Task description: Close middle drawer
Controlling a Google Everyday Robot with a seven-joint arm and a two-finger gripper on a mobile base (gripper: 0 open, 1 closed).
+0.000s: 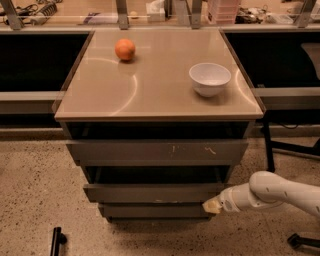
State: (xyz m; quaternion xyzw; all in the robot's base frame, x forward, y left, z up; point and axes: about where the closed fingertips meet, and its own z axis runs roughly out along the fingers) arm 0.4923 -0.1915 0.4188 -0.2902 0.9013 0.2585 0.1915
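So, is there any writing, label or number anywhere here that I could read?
None can be read.
The pale marks on the top drawer are scratches, not letters.
The middle drawer, with the gripper at its front, is blank.
The clutter at the back shows nothing legible.

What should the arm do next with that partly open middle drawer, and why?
Probably push the middle drawer straight inward. The gripper sits at the right end of the drawer's front, and a dark gap above the front shows it is not yet shut.
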